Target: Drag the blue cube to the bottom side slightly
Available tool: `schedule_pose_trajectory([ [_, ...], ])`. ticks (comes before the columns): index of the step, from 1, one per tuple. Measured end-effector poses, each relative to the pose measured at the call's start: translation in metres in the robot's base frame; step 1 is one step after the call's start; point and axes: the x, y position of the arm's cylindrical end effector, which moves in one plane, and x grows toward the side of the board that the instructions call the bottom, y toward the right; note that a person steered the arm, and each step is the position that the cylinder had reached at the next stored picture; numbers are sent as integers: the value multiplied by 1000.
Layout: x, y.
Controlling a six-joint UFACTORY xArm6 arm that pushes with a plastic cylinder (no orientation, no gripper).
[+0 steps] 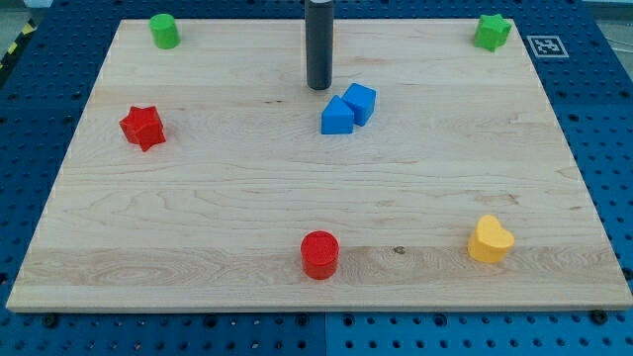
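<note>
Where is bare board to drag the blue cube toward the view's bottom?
Free: the wide middle band between the blue cube and the red cylinder. Crowded: my tip sits at the cube's upper left, and another blue block touches its lower left.

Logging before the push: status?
My tip just upper-left of blue cube, not touching. Cube touches second blue block at its lower-left. Path toward the view's bottom partly blocked.

Blue cube (361, 102), pale wooden board (198, 198)
</note>
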Motion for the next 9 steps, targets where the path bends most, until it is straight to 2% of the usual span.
schedule_pose_trajectory([
  [3,14,0],
  [6,7,58],
  [9,33,59],
])
